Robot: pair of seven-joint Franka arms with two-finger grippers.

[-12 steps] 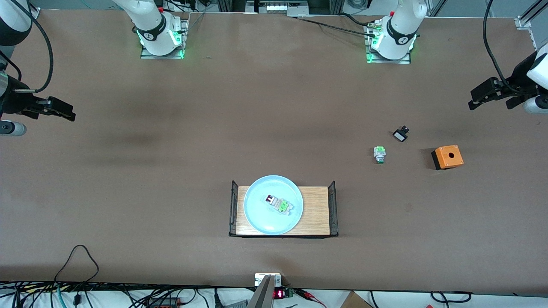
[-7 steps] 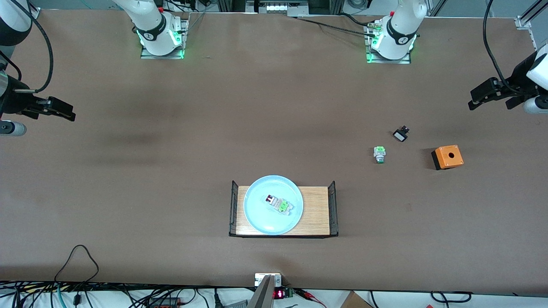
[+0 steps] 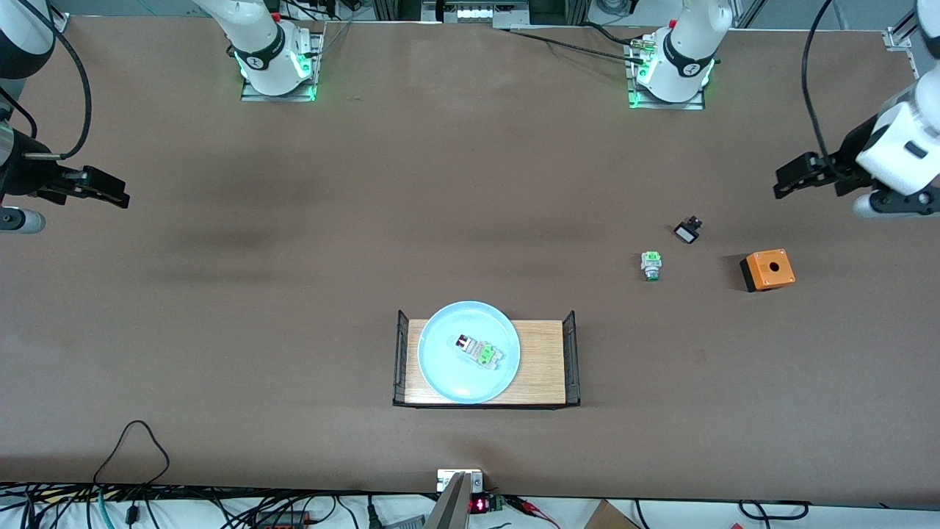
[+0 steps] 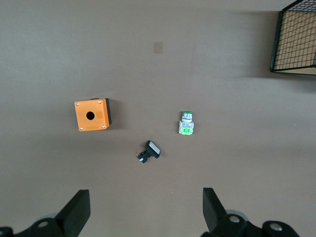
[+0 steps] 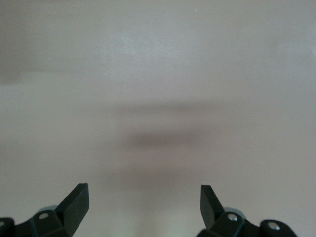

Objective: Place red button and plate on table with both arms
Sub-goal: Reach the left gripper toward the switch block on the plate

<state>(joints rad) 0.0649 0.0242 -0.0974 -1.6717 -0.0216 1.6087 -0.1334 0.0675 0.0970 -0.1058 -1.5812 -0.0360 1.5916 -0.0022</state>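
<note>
Left pincer (image 3: 784, 184) hangs released over the desk (image 3: 294, 294) above the orange box (image 3: 768, 269). Right pincer (image 3: 110, 195) waits, released. Button (image 3: 476, 350) lies on the plate (image 3: 448, 375).

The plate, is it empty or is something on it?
Not empty. The red button lies on its side in the plate, which sits on the rack.

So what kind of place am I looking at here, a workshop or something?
Most likely a robotics lab. Two white arms are bolted to a big brown table, the left gripper and right gripper hanging open over it, with cables bundled along the edge and test props like the plate on a rack.
</note>
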